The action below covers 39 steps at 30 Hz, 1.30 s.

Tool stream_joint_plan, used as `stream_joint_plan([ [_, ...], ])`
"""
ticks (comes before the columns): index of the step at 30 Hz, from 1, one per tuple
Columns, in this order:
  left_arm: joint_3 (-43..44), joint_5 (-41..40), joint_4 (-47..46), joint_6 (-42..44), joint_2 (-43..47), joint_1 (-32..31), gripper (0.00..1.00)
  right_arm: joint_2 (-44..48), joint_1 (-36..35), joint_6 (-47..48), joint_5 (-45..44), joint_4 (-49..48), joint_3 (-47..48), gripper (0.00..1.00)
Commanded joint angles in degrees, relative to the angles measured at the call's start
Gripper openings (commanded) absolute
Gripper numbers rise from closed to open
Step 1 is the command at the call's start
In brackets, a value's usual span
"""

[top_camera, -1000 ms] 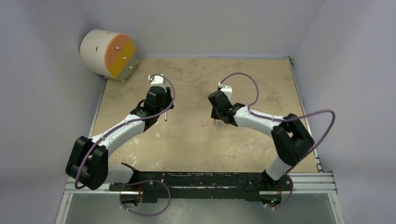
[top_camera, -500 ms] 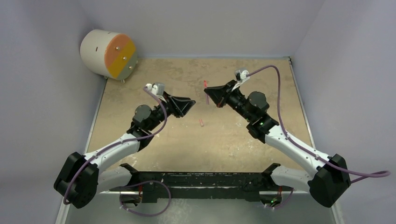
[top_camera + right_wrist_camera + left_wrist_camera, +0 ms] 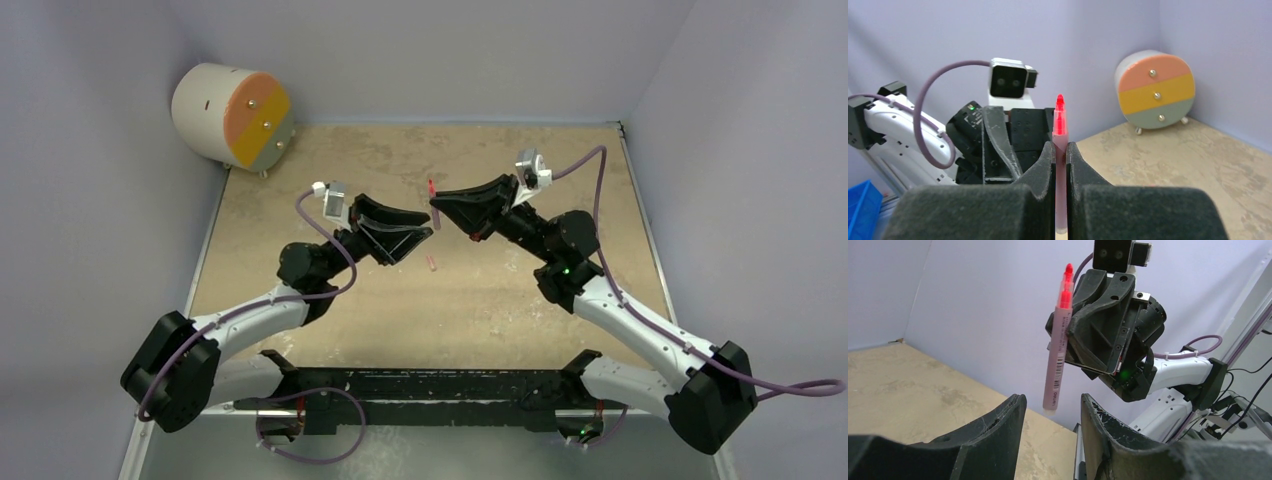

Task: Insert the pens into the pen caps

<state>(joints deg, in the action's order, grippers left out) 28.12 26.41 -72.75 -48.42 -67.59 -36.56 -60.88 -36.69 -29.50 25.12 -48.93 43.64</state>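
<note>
My right gripper [image 3: 438,206] is shut on a pinkish-mauve pen [image 3: 431,190] with a bright red tip. It holds the pen upright above the table's middle, tip up. The right wrist view shows the pen [image 3: 1060,125] clamped between the closed fingers [image 3: 1047,160]. My left gripper [image 3: 426,228] is open and empty, facing the right one, tips just below the pen. In the left wrist view the pen [image 3: 1055,360] hangs just above the gap between the spread fingers [image 3: 1010,412]. A pinkish-red cap [image 3: 431,265] lies on the table below. The other pens and the dark blue cap are out of view.
A round drawer unit with orange, yellow and grey fronts [image 3: 235,112] stands at the table's [image 3: 560,170] back left corner; it also shows in the right wrist view [image 3: 1155,90]. A blue bin [image 3: 860,210] sits off the table. Purple walls close the back and sides.
Both arms rose off the table and turned their grippers toward each other. The right one lifted the pen upright. The left gripper moved in close under it.
</note>
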Motion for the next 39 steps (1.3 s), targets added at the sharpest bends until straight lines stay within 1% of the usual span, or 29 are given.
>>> stream_joint_plan([
  [1,3.9,1.3,-2.4,1.3,-1.2,-1.0,0.43,0.8,0.0,-2.7,3.5,-6.7,0.6,0.00],
  [6,5.8,1.8,-3.9,0.8,-3.4,-1.6,0.40,-0.7,0.0,-5.5,5.4,-10.5,-0.9,0.00],
  [9,6.9,2.0,-4.0,1.0,-4.2,-1.5,0.35,-1.4,0.0,-6.9,6.2,-12.4,-1.8,0.00],
  [11,7.4,2.0,-3.6,1.5,-4.5,-1.6,0.21,-1.6,0.0,-7.3,6.6,-12.8,-2.1,0.00],
  [13,7.6,2.0,-3.8,1.7,-4.6,-1.6,0.03,-1.5,0.0,-7.5,6.9,-12.7,-2.3,0.00],
  [14,7.7,1.9,-3.6,1.8,-4.6,-1.6,0.00,-1.3,0.0,-7.4,6.7,-12.3,-2.3,0.00],
  [16,7.7,2.3,-2.5,2.4,-4.3,-1.6,0.00,-0.9,0.0,-6.1,5.6,-10.2,-1.9,0.00],
  [17,7.9,2.7,-1.5,2.8,-4.0,-1.5,0.00,-0.5,0.0,-4.9,4.7,-8.4,-1.6,0.08],
  [18,8.0,2.9,0.1,3.5,-3.6,-1.5,0.00,0.0,0.0,-3.3,3.3,-5.9,-1.0,0.20],
  [19,8.4,3.7,3.0,4.8,-3.0,-1.6,0.00,0.4,0.0,-1.4,2.1,-3.5,-0.3,0.28],
  [20,9.2,4.5,6.9,6.8,-2.4,-1.6,0.00,0.8,0.0,0.5,0.5,-0.7,0.9,0.34],
  [21,10.1,4.7,12.2,9.9,-1.6,-1.6,0.00,1.0,0.0,2.6,-1.2,2.6,2.5,0.35],
  [23,12.2,5.4,22.9,16.6,-0.1,-1.5,0.00,1.6,0.0,6.0,-3.0,8.5,4.5,0.36],
  [24,12.9,5.4,26.4,19.1,0.3,-1.6,0.00,1.9,0.0,6.8,-4.3,9.8,4.7,0.36],
  [27,16.0,5.3,36.4,26.3,0.8,-1.6,0.00,3.0,0.0,9.0,-6.4,12.6,4.7,0.25],
  [28,17.3,6.2,39.6,28.1,0.6,-1.6,0.00,3.4,0.0,9.2,-6.6,12.9,4.4,0.19],
  [29,18.3,6.8,41.6,29.3,0.5,-1.6,0.00,3.6,0.0,9.3,-6.8,13.1,4.3,0.15],
  [30,19.2,7.5,43.0,30.1,0.3,-1.6,0.00,3.7,-0.1,9.3,-6.8,13.4,4.2,0.10],
  [31,19.8,7.8,43.9,30.6,0.2,-1.6,0.00,3.8,-0.1,9.3,-6.9,13.5,4.0,0.03],
  [32,20.1,7.9,44.0,30.7,0.1,-1.6,0.00,3.8,0.0,9.3,-6.7,13.8,3.7,0.00],
  [33,20.2,7.6,43.8,30.5,0.1,-1.6,0.00,3.9,-0.1,8.8,-5.4,14.1,3.4,0.00],
  [35,19.7,6.2,42.1,29.7,0.3,-1.6,0.09,4.2,0.0,6.3,-3.6,12.0,2.1,0.00],
  [37,18.1,5.4,37.8,27.5,0.5,-1.6,0.16,4.6,0.0,4.3,-2.6,9.6,0.8,0.00],
  [39,17.0,5.5,33.1,25.0,0.5,-1.6,0.18,4.2,0.0,2.2,-0.7,6.8,0.0,0.00],
])
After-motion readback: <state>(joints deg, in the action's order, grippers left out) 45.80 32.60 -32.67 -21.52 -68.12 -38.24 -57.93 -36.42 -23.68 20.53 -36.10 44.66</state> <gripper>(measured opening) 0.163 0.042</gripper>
